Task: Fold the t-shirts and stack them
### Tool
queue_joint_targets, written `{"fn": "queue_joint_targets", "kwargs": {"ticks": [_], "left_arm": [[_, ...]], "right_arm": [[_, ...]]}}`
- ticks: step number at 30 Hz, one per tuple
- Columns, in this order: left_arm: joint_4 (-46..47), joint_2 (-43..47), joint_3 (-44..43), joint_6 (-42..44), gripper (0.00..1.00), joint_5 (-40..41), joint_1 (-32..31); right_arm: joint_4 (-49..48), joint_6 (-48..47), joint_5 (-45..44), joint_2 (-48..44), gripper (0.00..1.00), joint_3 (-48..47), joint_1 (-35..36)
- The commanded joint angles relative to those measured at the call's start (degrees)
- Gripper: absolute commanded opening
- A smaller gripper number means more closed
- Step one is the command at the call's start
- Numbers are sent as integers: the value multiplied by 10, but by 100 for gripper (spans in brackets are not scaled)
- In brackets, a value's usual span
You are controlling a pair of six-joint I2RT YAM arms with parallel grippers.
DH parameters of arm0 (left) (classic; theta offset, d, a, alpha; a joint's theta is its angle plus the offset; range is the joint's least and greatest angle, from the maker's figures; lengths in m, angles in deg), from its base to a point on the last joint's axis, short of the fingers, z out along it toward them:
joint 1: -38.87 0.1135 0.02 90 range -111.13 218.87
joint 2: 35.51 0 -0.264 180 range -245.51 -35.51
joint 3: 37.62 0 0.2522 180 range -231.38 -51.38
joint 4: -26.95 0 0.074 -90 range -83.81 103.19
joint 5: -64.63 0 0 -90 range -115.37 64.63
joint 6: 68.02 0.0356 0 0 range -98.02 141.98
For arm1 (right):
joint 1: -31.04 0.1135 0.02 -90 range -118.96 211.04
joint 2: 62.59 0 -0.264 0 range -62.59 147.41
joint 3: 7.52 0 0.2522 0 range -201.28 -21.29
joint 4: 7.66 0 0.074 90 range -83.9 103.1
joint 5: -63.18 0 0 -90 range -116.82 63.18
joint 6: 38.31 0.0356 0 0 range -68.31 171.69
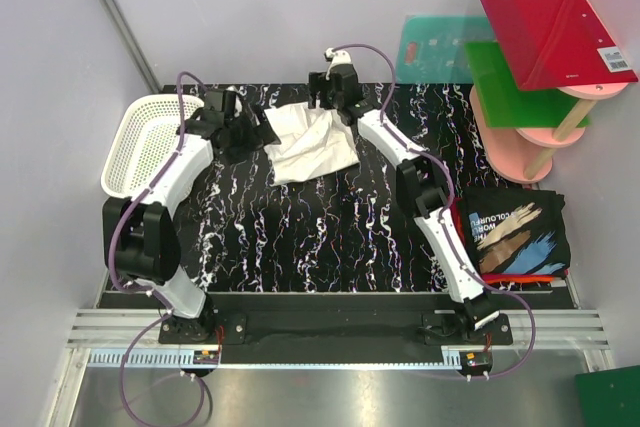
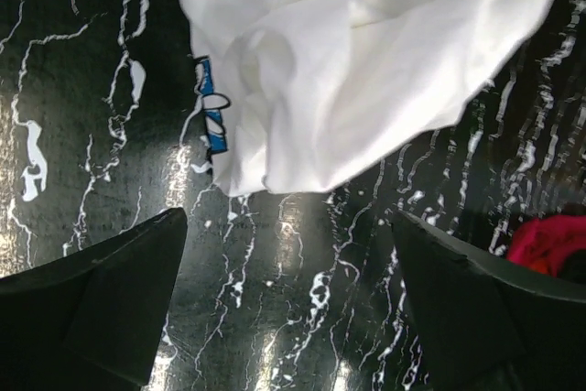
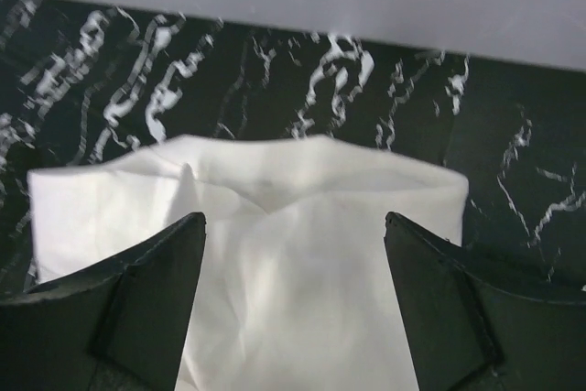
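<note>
A white mesh basket (image 1: 150,142) sits tilted at the far left corner of the black, white-veined worktop (image 1: 330,227). Just to its right, the left gripper (image 1: 255,134) hangs at the left edge of the white t-shirt (image 1: 310,142). In the left wrist view its fingers (image 2: 110,290) are spread wide with only bare worktop between them, and the cloth lies just beyond the tips.

The white t-shirt is bunched in loose folds near the middle of the far edge of the worktop, with a strip of its blue print (image 2: 212,107) showing at one fold. The right gripper (image 1: 328,105) stands over the shirt's far right corner. Its fingers (image 3: 137,309) are spread apart with the folded white cloth lying under and between them, and nothing is pinched.

At the near right edge, the black t-shirt (image 1: 515,232) with the brushstroke print lies folded flat. A red-orange t-shirt (image 1: 520,277) peeks out beneath its near hem. The red patch at the right border of the left wrist view may be that same cloth, but the view is too cropped to be sure.

Off the far right corner, a pink tiered stand (image 1: 540,147) carries red and green sheets, and a teal one leans on the far wall beside it.
</note>
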Motion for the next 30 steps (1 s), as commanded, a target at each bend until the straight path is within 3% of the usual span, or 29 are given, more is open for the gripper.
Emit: {"fn": "queue_joint_targets", "kwargs": {"ticks": [1,2,4,5,6,11,17,22,30], "left_arm": [[44,37,-27,33,99,-56,-9],[44,36,-30,37,93,-71,-16],[33,21,-35,33,66,-97,-33],[30,15,-35,28,6,-106,-41],[27,3,-31,26,0,-112,-48],[25,-19,-11,20,0,-86,-117],[39,-9,20,10,0,-54,-163],[24,-44,28,3,0,21,-169],[-6,-197,-79,-4,0,115,-157]], "right_arm": [[-26,-24,-43,-91,86,77,-5],[-30,-24,-47,-126,86,122,-4],[-47,-25,-53,-164,85,172,-4],[-57,-25,-61,-204,84,228,-4],[-84,-25,-66,-226,83,258,-4],[-189,-25,-84,-350,81,434,-4],[-181,-33,-79,-389,82,466,-4],[-159,-17,-46,-395,82,466,-4],[-162,-12,-40,-427,82,514,-4]]}}
